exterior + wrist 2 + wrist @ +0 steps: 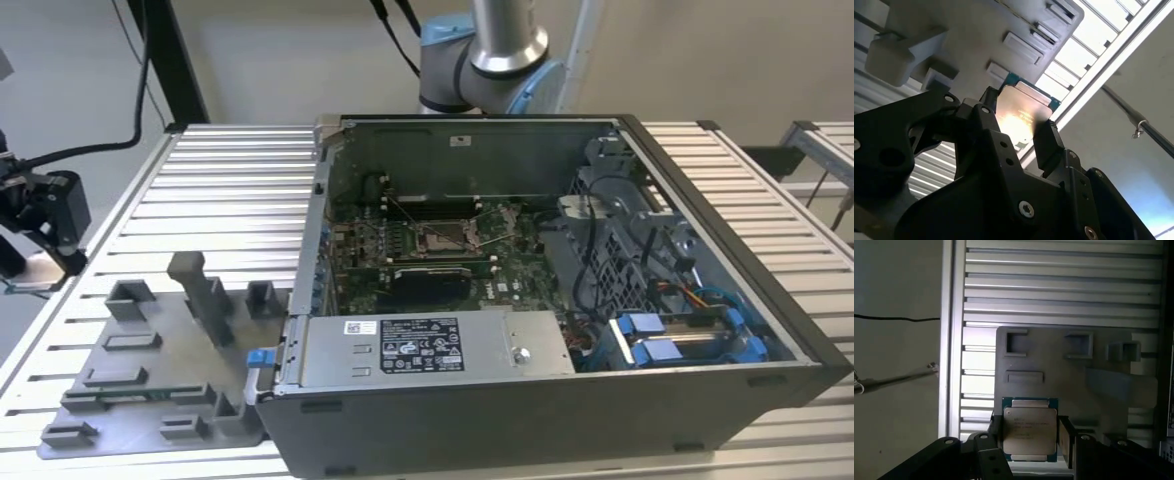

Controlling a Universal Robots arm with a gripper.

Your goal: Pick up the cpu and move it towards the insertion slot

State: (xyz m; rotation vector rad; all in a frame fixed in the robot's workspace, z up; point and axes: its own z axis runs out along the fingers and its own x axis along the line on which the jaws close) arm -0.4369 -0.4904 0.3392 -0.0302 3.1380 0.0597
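The cpu (1030, 435), a pale silver square on a green-edged board, sits between the black fingers of my gripper (1030, 441), which is shut on its two opposite sides. In the second wrist view the cpu (1021, 112) shines between the same fingers (1046, 142) of the gripper (1016, 125). Behind it lies the grey plastic tray (1074, 380). The insertion slot (443, 237), a shiny silver frame with a dark centre, lies on the green motherboard inside the open computer case (534, 420). A black tool body with a cable (47, 215) hangs at the exterior view's left edge.
The grey tray (134, 380) with upright blocks lies on the slatted metal table (240, 180), left of the case in the exterior view. A labelled silver power-supply box (427, 350) and blue drive bays (681, 335) fill the case's near side. The arm's base (487, 60) stands behind the case.
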